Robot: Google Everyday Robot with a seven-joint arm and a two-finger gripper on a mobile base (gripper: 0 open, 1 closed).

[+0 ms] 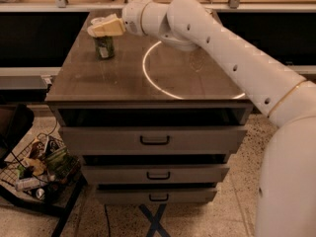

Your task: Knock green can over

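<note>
The green can (104, 47) stands upright near the far left corner of the brown cabinet top (123, 83). My gripper (101, 27) is in front of the can, at its top, its pale fingers pointing left and covering the can's lid. The white arm reaches in from the right across the back of the top.
The cabinet has three drawers (154, 140) below the top. A bright ring of light (163, 78) reflects on the surface right of the can. A wire basket of rubbish (42, 169) sits on the floor at the lower left. A shelf runs behind the cabinet.
</note>
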